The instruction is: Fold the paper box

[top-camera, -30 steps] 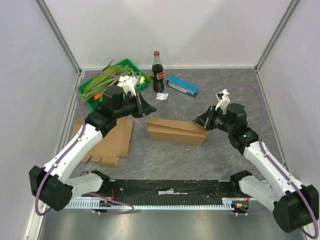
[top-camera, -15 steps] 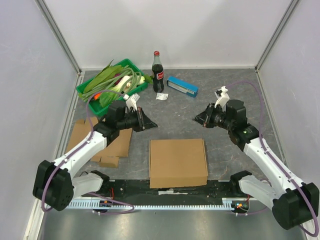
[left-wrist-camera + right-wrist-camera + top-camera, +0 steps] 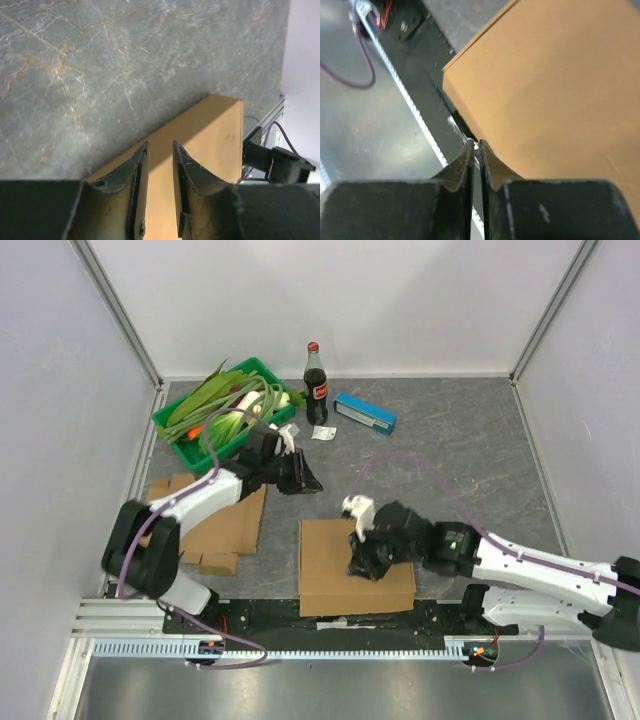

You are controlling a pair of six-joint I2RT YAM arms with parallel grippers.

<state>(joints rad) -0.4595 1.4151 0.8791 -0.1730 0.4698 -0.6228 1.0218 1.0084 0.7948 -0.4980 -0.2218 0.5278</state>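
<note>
While right fingers (image 3: 466, 166) sit closed over box (image 3: 328, 565), left fingers (image 3: 141, 167) ajar, empty, beyond it.

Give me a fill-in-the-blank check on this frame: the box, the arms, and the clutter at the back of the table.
1. The gripper over the folded box belongs to the ___ arm.
2. The cola bottle stands ___ on the table.
3. The tray holding the leafy vegetables is coloured ___.
4. In the top view, the blue packet lies to the ___ of the cola bottle.

Missing words: right; upright; green; right
</note>
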